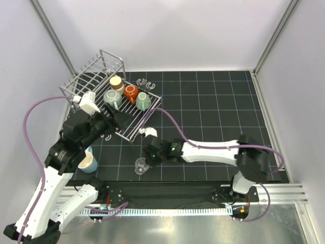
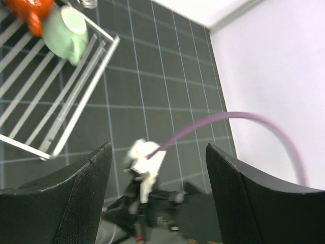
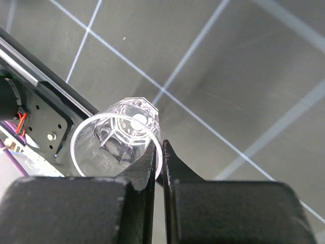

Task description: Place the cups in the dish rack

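A blue cup (image 1: pixel 89 163) waits on the desk (image 1: pixel 213 101). The left jaws hang released and empty by the rack (image 1: pixel 81 81), where four cups (image 1: pixel 131 92) sit. Near the front edge, the right jaws clench the glass (image 3: pixel 117 137) by its rim, we judge for lifting. We read no writing.

Blue cup (image 1: pixel 90 163), near left corner: partly hidden by the left arm (image 1: pixel 76 137). Orange cup (image 2: pixel 20 7): cut off by the left wrist view's top edge. Glass (image 3: pixel 114 134): near rim hidden behind the right gripper (image 3: pixel 159 152).
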{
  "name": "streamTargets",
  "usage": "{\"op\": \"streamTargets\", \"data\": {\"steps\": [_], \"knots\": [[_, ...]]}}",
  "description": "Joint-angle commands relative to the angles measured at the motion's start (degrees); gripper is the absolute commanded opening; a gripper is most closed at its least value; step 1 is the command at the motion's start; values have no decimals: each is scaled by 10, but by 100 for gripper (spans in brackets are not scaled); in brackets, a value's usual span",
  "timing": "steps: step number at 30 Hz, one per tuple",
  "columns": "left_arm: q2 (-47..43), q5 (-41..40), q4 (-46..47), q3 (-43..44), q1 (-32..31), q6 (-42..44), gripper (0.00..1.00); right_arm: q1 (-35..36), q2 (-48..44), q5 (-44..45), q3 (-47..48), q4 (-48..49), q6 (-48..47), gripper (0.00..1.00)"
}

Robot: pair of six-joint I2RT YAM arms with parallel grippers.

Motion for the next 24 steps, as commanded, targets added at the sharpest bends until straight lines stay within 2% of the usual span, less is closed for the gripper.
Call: {"op": "streamTargets", "data": {"steps": [1,3,7,12,14,17,21,24], "knots": [[35,71,20,20,-1,-35,73,3,-114,95,-22,25,-21,4],[55,115,33,18,0,-53,74,3,-156,147,-57,23,-28,4],[85,187,100,-19,0,-100,76,2,-320,262,-152,28,-39,4],[120,302,248,-76,-1,-225,77,1,-518,355,-244,90,-116,4],[127,307,271,-86,-3,-276,77,-1,-609,384,-280,127,-173,4],[128,283,279,-96,-13,-336,79,0,-697,370,-324,220,-280,4],[127,252,358,-130,-51,-431,83,0,-727,356,-351,303,-364,4],[134,200,385,-140,-110,-510,85,-1,-724,331,-364,367,-404,4]]}}
